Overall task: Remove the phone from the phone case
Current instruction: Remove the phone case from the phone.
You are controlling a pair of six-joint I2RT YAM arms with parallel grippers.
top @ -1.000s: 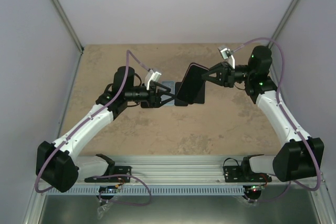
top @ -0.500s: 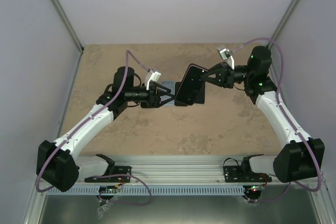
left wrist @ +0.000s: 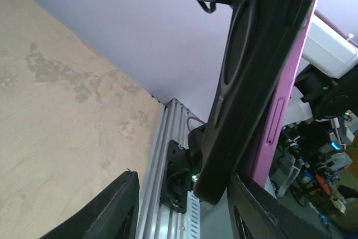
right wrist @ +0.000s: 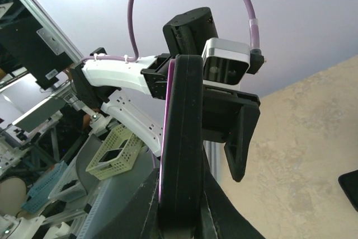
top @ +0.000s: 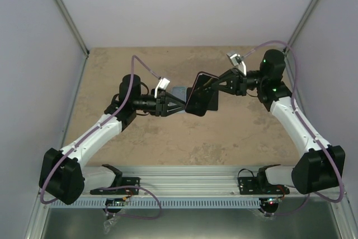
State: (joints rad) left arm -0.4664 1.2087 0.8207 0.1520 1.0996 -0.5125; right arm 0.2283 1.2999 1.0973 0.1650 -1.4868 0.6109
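Reaching inward with both arms, wrists facing each other. Pinching the phone (top: 199, 99) edgewise between the jaws of the right gripper (top: 208, 85); closing the left gripper (top: 182, 104).

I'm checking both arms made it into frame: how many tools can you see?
2. The left tool is open at the lower edge of the cased phone; the right tool is shut on its upper edge. None seems hidden.

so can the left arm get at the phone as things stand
Probably yes: the right gripper holds the phone aloft, and the open left gripper sits at its lower end, nothing between.
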